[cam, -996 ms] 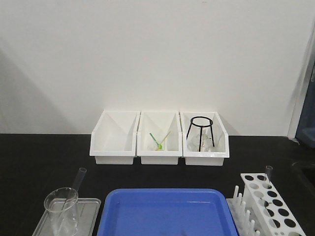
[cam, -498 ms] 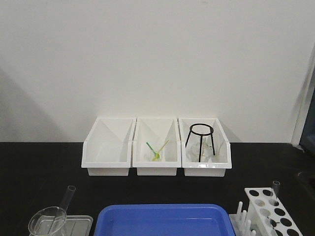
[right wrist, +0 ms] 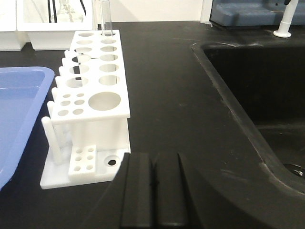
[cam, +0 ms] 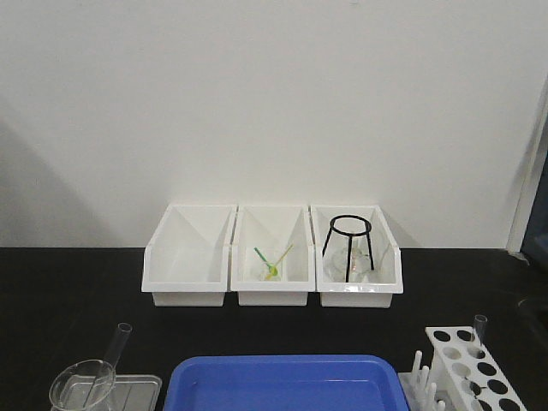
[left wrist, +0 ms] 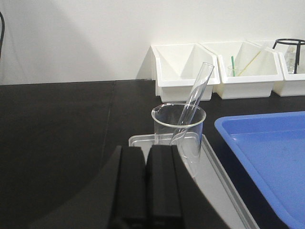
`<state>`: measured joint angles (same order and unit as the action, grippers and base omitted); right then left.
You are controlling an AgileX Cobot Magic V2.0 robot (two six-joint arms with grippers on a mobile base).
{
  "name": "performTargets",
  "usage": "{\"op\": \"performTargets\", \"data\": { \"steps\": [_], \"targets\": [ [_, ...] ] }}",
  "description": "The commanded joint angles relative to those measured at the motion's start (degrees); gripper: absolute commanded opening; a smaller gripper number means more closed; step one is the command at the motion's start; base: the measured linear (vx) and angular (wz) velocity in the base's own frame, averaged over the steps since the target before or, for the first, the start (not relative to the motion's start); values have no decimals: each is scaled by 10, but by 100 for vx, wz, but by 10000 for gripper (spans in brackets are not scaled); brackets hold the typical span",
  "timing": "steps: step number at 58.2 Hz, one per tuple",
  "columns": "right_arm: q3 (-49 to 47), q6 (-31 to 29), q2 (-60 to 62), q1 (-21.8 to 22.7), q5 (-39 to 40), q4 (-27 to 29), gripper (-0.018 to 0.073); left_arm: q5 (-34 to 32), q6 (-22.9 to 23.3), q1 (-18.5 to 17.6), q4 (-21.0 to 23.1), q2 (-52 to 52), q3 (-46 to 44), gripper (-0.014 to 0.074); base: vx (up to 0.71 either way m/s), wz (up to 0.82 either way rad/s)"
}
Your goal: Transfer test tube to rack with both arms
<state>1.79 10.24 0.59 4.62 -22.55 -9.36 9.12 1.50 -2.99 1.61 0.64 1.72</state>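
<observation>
A clear test tube [left wrist: 194, 98] leans in a glass beaker [left wrist: 178, 128] on a grey tray [left wrist: 217, 179]; the front view shows this tube [cam: 117, 345] at the lower left. My left gripper [left wrist: 145, 151] is shut and empty, just short of the beaker. The white rack [right wrist: 97, 83] stands ahead and to the left of my right gripper [right wrist: 153, 158], which is shut on nothing. A second clear tube [right wrist: 106, 19] stands upright in a far hole of the rack [cam: 469, 366]. Neither arm appears in the front view.
A blue tray [cam: 282, 378] lies between beaker and rack. Three white bins [cam: 272, 257] line the back wall; the right one holds a black tripod stand [cam: 348, 244]. A black sink [right wrist: 259, 81] drops off to the right of the rack.
Since a second ago the front view has shifted, so the bins, beaker and rack sit lower in the frame. Over the last half second nothing has moved.
</observation>
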Motion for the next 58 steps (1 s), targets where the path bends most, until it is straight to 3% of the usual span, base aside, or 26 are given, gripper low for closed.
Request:
{"op": "performTargets", "data": {
  "steps": [1,13,21,53,58],
  "targets": [
    [7,-4,5,0,48,-13,-8,-47,2,-4,1,8,-15,-6,0,0],
    [7,-4,5,0,49,-13,-8,-47,2,-4,1,8,-15,-6,0,0],
    [7,-4,5,0,62,-46,-8,-52,1,-4,1,8,-15,-6,0,0],
    [7,-4,5,0,61,-47,-8,-64,1,-4,1,8,-15,-6,0,0],
    [8,-4,5,0,61,-69,-8,-64,1,-4,1,8,-15,-6,0,0]
  ]
}}
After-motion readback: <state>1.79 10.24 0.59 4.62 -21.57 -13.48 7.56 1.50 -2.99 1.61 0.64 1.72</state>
